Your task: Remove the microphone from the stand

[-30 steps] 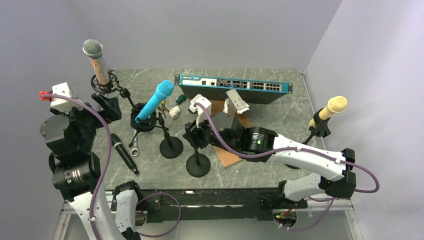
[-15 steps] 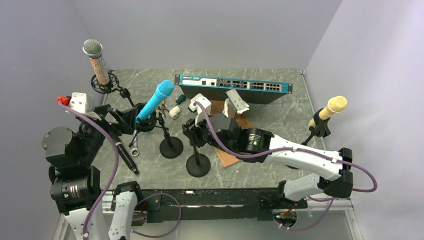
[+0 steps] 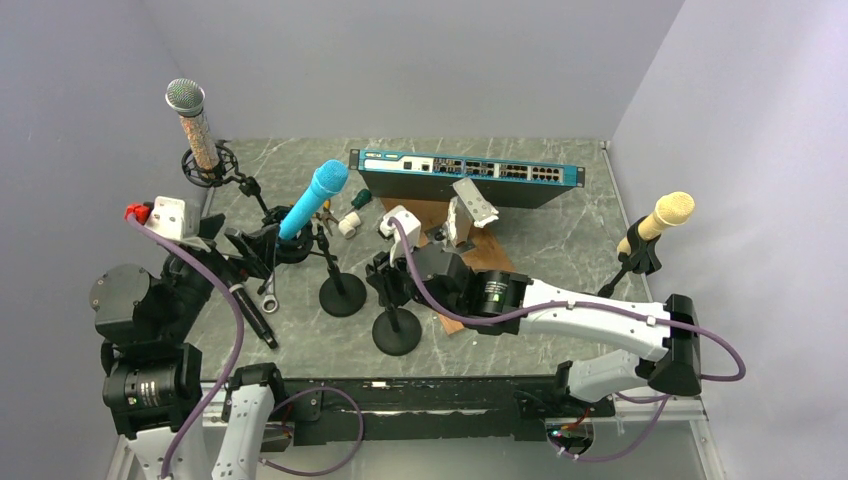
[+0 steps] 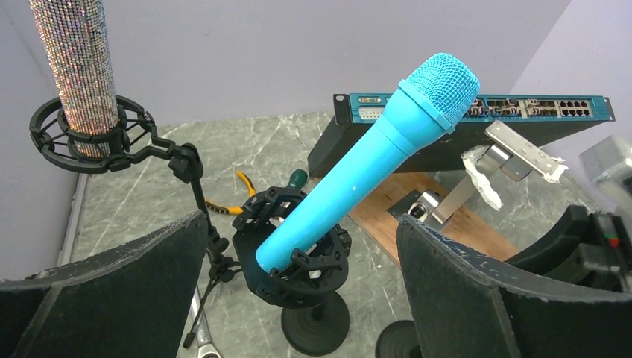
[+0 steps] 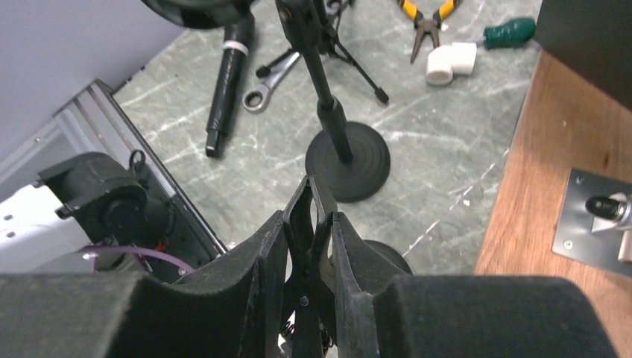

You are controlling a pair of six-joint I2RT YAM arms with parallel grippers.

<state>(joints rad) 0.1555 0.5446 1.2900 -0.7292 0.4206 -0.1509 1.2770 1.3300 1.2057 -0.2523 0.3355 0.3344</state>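
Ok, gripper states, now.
Left gripper: open, blue microphone ahead, not gripped.
Right gripper: shut on empty stand's clip.

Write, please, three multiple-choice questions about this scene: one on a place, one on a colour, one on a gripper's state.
1. Where lies the black microphone? A on the table beside the wrench; B on the network switch; C on the wooden board.
2. The microphone before the left gripper is: A red; B blue; C white.
3. The left gripper is: A open; B shut on the microphone; C shut on the wrench.
Key: 1 A, flat by the wrench; 2 B, blue body and grille; 3 A, fingers wide apart.
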